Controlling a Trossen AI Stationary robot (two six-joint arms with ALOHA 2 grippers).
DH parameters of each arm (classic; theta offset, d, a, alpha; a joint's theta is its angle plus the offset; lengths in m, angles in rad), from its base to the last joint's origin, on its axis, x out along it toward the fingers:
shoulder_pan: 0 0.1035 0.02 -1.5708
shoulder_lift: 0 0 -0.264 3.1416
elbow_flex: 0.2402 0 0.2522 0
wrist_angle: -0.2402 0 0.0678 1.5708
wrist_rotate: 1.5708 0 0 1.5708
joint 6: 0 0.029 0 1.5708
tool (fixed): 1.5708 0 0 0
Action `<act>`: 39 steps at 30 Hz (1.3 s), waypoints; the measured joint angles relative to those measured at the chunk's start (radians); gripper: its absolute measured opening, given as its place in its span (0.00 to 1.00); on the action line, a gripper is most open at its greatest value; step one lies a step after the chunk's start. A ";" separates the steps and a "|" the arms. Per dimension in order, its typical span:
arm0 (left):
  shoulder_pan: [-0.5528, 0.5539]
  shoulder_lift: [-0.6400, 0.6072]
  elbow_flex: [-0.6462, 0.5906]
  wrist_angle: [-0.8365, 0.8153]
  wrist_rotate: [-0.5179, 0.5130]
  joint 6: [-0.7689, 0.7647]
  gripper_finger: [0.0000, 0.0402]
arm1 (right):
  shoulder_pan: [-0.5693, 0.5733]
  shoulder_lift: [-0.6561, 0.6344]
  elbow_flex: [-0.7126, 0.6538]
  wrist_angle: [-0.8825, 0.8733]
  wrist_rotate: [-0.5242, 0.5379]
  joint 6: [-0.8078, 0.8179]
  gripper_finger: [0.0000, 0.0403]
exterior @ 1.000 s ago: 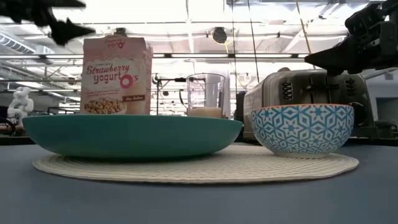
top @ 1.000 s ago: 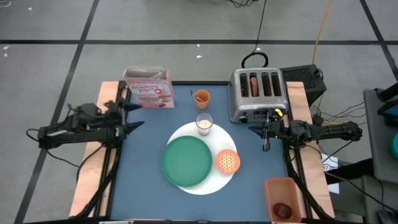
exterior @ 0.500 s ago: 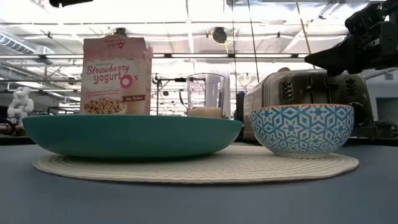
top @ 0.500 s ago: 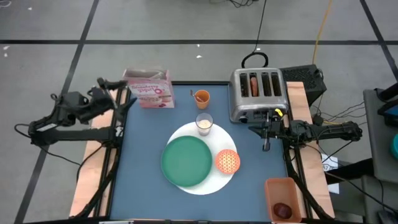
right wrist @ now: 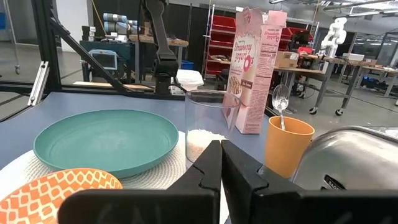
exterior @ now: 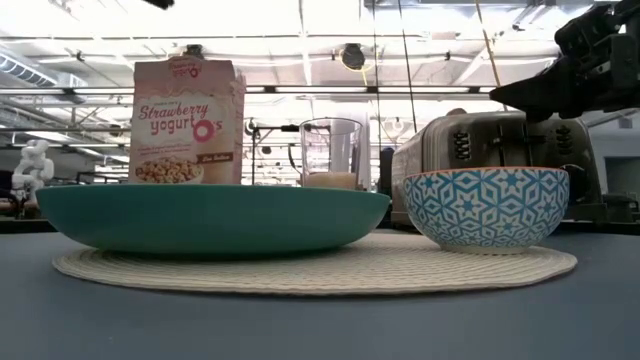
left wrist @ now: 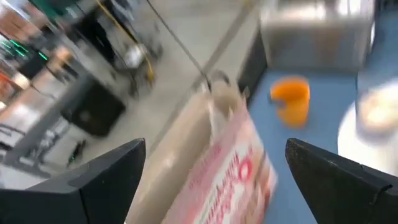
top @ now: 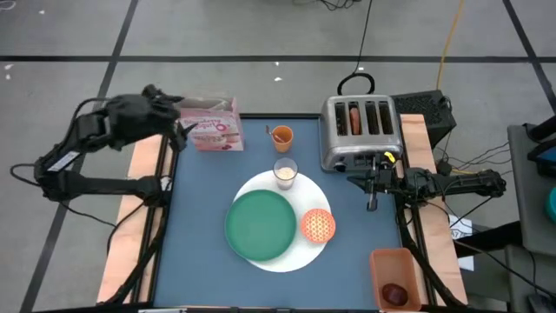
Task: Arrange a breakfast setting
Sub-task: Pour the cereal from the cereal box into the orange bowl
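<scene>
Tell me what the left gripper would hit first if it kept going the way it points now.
Probably the pink cereal box. The left gripper, jaws open, points at the box's top from close by, with nothing between them. Depth is unclear from the wrist view.

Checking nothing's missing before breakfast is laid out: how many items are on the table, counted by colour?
Orange: 3 – bowl, cup, bin
Green: 1 – plate
White: 1 – mat
Clear: 1 – glass
Pink: 1 – cereal box
Silver: 2 – toaster, spoon
Dark red: 1 – fruit
Total: 10
</scene>
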 joint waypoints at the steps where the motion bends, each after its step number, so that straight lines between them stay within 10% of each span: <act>1: 0.026 0.028 0.016 -0.028 0.019 0.021 0.97 | 0.000 0.000 0.000 0.000 0.000 0.000 0.00; 15: 0.410 0.293 0.075 -0.144 0.304 0.141 0.97 | 0.000 0.000 0.000 0.001 0.000 0.000 0.00; 39: 0.417 0.395 0.074 -0.249 0.280 0.060 0.97 | 0.000 0.000 0.000 0.001 0.000 0.000 0.00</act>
